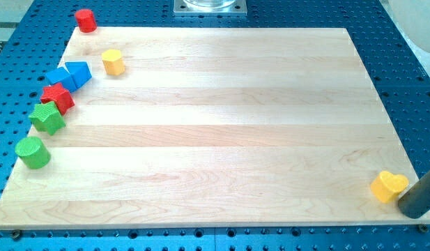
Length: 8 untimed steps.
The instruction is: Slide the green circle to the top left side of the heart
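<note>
The arm carries no pincer, so there is nothing to be apart, together or clamped; it ends in a dark rod (420,195) that enters at the view's bottom right corner. My tip (408,209) sits at the right edge of the desk (221,125), just beside the yellow heart (389,186), on the heart's right and a little below it. Whether the two touch I cannot tell; they look very close.

The green circle (33,152), a short round block, stands near the left edge of the desk, well apart from the heart and from my tip, almost the whole width of the board away.

Above the green circle along the left edge lies a green star-shaped block (47,118), and touching it from above is a red star-shaped block (58,97). Next come two blue blocks close together: a blue one (59,78) whose shape I cannot make out, and a blue triangle (79,72) just to its right. A yellow hexagon-like block (113,62) stands alone further up and right. A red cylinder (85,20) sits at the top left corner of the desk, partly off the wood, over the blue perforated base (403,63).
</note>
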Available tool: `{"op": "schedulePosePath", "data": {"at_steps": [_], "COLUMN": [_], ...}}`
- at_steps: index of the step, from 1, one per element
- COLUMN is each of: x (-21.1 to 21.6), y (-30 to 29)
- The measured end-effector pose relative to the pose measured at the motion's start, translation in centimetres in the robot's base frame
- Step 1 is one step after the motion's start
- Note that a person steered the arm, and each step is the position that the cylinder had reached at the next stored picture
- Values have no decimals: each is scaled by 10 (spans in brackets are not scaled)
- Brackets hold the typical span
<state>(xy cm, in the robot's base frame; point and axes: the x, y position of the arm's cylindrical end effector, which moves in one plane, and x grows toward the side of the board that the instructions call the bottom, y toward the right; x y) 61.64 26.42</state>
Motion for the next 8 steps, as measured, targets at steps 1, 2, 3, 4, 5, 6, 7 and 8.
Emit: {"op": "schedulePosePath", "data": {"at_steps": [1,2,3,4,5,6,7,8], "x": [2,-4,-22,-29,-36,-74,-83,-97], "y": [-60,-165,-263,-395,-518,-569,-536,-488]}}
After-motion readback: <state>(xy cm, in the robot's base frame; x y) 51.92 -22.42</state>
